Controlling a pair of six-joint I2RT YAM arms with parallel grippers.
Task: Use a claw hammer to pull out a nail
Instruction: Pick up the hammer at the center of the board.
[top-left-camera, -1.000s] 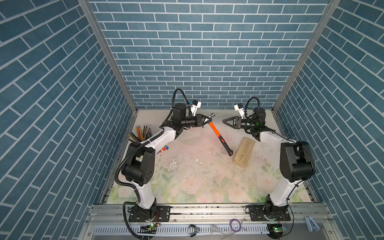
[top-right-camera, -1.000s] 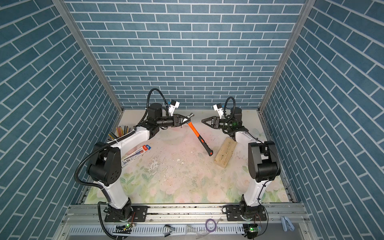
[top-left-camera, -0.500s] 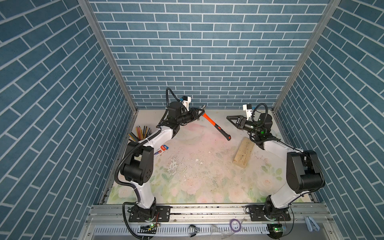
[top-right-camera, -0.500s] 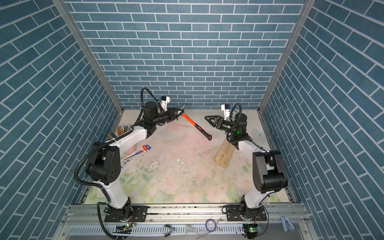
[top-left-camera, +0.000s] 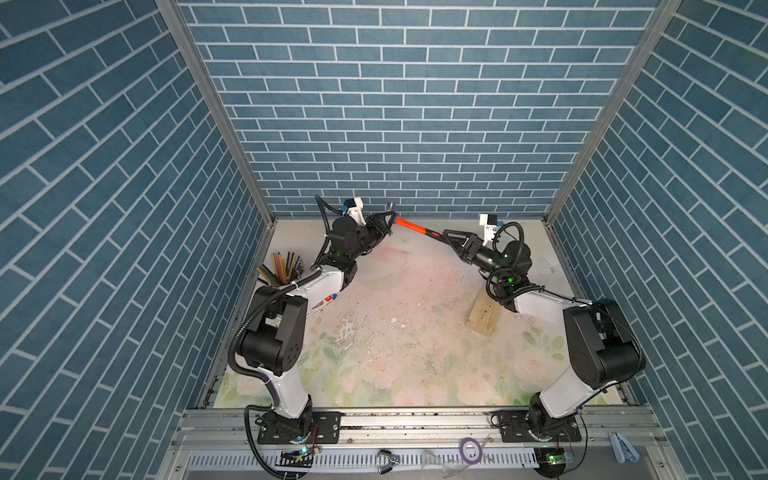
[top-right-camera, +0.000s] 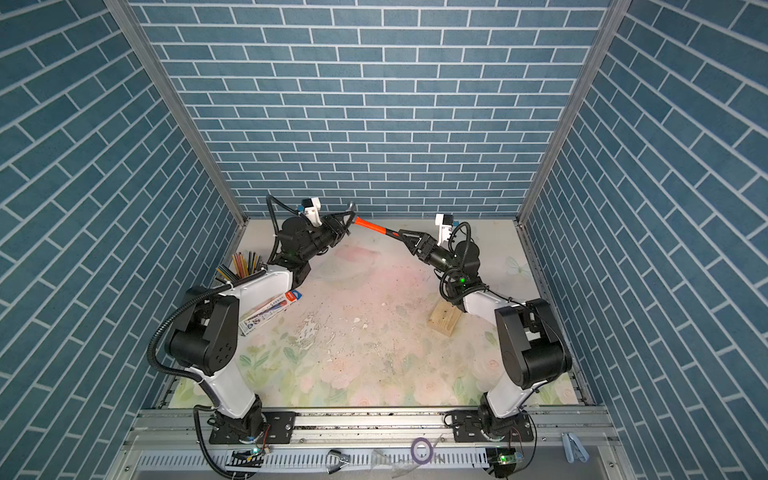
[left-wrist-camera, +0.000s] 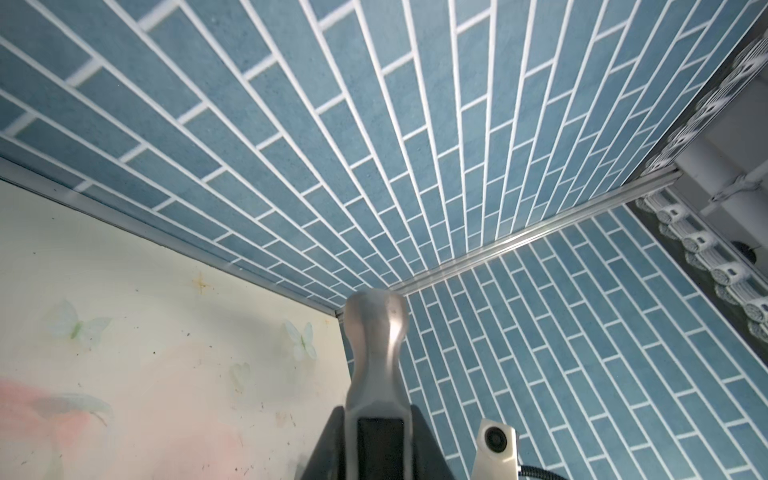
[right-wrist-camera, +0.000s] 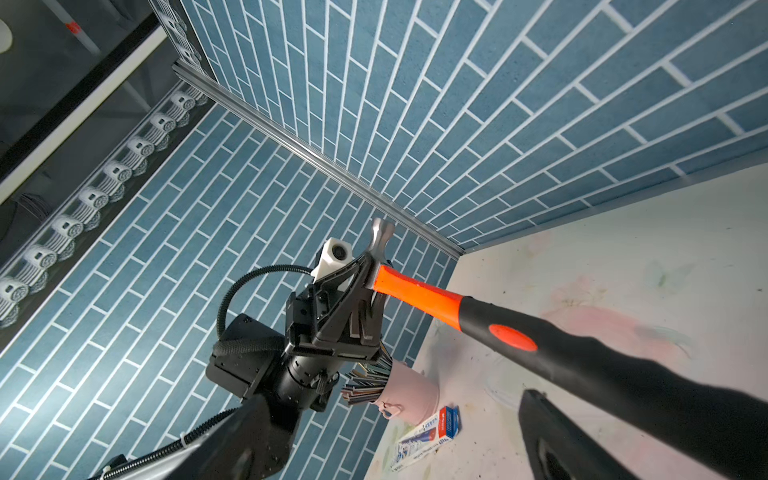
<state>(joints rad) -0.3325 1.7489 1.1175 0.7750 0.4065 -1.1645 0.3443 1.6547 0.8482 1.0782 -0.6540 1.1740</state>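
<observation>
1 hammer (top-left-camera: 409, 226), 1 wood blk (top-left-camera: 482, 316) (1 pencil cup (right-wrist-camera: 411, 390)).

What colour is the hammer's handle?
The claw hammer has an orange-red handle with a black grip; the right wrist view shows it best.

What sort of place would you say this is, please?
Probably a staged robot test cell, not a real room: brick-print walls in metal framing, two arms bolted to a rail, a floral mat.

blue brick-pattern walls (top-left-camera: 399, 104) enclose a scuffed pale floral floor (top-left-camera: 395, 353) on three sides.
</observation>
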